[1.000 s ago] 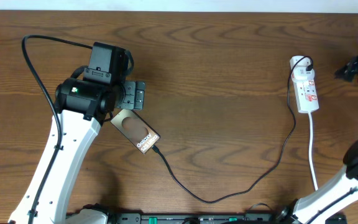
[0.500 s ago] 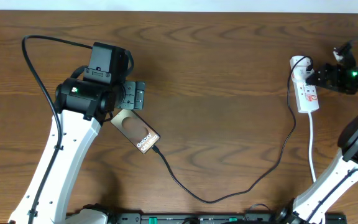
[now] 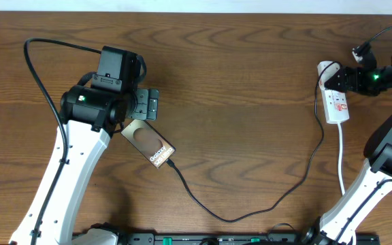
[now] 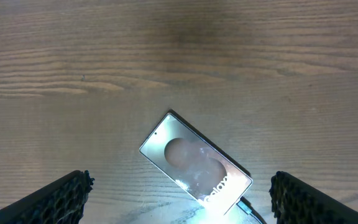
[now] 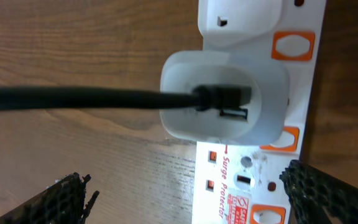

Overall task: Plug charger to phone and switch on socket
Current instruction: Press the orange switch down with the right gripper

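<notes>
both spread, left claw (image 3: 146, 104) near phone (image 3: 148, 143), right claw (image 3: 337, 78) over socket (image 3: 337, 105) holding charger (image 3: 250, 211)

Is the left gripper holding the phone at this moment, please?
No, the phone lies flat on the table, untouched, with the left gripper wide open on either side of it.

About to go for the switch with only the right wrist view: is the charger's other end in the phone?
Observer: Overhead shows the charger meeting the phone's end; it looks plugged in.
Operator: Where's the left hand?
Observer: The left hand hangs open above the phone, touching nothing.
Operator: And my right hand?
Observer: Overhead puts the right hand, open, over the socket's far end, where the adapter sits.
</notes>
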`<action>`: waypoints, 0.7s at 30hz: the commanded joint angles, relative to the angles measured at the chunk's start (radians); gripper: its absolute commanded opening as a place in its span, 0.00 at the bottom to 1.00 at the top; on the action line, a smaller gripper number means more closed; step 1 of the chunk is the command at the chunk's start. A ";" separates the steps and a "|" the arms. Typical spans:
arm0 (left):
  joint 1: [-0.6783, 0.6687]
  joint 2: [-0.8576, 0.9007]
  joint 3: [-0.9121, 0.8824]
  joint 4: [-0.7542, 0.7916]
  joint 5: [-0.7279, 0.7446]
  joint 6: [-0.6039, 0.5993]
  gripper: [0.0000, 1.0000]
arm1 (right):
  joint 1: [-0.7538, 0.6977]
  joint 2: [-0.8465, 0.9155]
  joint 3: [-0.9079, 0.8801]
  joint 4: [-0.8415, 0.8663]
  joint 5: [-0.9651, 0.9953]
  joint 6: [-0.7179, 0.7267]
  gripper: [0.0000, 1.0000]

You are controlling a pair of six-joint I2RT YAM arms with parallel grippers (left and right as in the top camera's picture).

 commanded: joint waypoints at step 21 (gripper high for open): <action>-0.001 -0.008 0.012 0.000 -0.010 0.009 0.94 | 0.036 0.011 -0.165 0.158 -0.027 0.066 0.99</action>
